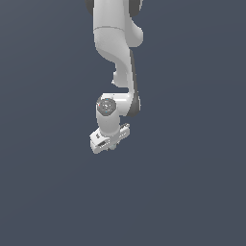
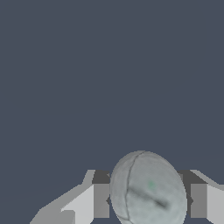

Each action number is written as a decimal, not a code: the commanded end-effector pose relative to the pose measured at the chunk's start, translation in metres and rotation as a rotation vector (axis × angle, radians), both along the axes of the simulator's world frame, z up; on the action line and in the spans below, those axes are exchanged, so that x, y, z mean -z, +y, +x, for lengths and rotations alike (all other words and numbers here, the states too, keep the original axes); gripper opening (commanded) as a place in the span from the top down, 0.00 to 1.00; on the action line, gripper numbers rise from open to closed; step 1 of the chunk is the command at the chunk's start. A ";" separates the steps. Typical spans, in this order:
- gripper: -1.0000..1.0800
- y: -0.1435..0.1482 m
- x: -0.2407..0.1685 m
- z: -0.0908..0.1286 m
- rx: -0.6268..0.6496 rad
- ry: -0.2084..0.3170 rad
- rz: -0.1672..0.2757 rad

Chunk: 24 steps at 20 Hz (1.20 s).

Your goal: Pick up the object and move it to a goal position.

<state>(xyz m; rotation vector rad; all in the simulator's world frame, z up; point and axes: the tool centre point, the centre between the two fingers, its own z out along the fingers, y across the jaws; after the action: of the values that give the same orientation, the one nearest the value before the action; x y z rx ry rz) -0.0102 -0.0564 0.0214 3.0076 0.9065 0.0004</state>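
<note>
Pale grey-green and dull, the ball (image 2: 148, 190) is sitting right between the two fingers (image 2: 101, 200) of the gripper (image 2: 149, 200), and they are squeezing it from both sides. It is looking small, round and probably light, and it seems hard. A round thing can roll or pop out, so I think the best place to hold it is across its fat middle. In the exterior view the white arm (image 1: 115, 43) is hanging down, and the ball is hiding there. The surface (image 1: 192, 192) is looking dark blue-grey and plain.
</note>
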 end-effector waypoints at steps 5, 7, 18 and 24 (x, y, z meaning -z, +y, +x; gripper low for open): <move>1.00 0.000 0.000 0.000 0.000 0.000 0.000; 1.00 0.002 0.000 -0.001 0.000 0.000 0.000; 1.00 0.050 -0.008 -0.030 0.000 0.000 0.000; 1.00 0.100 -0.015 -0.058 0.000 0.000 0.000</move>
<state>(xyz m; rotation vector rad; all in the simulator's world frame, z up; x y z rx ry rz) -0.0611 0.0310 0.0343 3.0076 0.9070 -0.0002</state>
